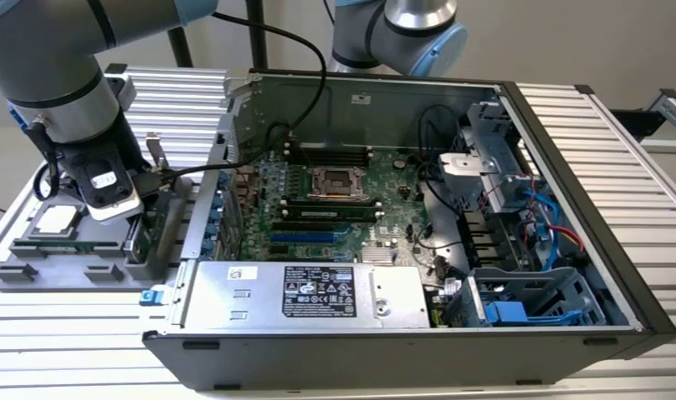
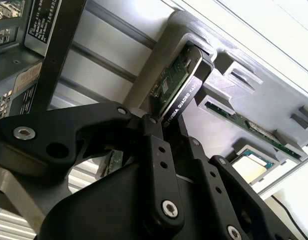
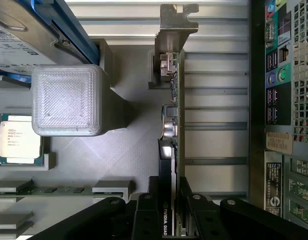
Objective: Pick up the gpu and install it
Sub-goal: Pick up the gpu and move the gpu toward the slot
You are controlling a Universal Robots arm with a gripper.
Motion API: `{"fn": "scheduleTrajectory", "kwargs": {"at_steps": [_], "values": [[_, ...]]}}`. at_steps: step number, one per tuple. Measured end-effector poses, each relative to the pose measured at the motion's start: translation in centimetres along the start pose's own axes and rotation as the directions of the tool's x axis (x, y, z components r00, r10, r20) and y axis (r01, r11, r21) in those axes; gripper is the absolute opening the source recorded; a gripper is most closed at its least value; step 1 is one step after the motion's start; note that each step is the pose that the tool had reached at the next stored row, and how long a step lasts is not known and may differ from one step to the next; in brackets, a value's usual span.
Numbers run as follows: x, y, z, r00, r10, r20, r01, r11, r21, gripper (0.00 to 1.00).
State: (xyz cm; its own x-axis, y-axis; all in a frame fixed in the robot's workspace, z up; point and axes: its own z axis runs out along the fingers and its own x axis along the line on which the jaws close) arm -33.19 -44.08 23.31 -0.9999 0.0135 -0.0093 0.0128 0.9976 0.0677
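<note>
The gpu [image 3: 174,125] stands on edge in a slot of the grey parts tray [image 3: 129,150], its silver end bracket [image 3: 177,20] pointing away from the wrist. In the second wrist view its black cooler edge and green board [image 2: 176,85] rise from the tray holder. My gripper [image 3: 172,220] is shut on the gpu, one black finger [image 3: 146,217] pressed on each face. In the exterior view the gripper [image 1: 148,218] hangs over the tray at that view's left, beside the open computer case [image 1: 560,150], with the gpu [image 1: 144,243] just below it.
The tray also carries a processor chip [image 3: 20,140], a narrow green memory stick [image 3: 49,190], a white ribbed block [image 3: 69,100] and a silver drive with blue rails [image 3: 29,35]. The case's rear port panel [image 3: 281,100] is close beside the gpu. A second arm [image 1: 404,33] stands behind the case.
</note>
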Motion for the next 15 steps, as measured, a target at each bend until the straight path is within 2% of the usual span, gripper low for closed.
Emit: {"fn": "scheduleTrajectory", "kwargs": {"at_steps": [15], "values": [[-0.01,0.11,-1.62,1.0,0.0,-0.0002,0.0,1.0,0.0001,0.0]]}}
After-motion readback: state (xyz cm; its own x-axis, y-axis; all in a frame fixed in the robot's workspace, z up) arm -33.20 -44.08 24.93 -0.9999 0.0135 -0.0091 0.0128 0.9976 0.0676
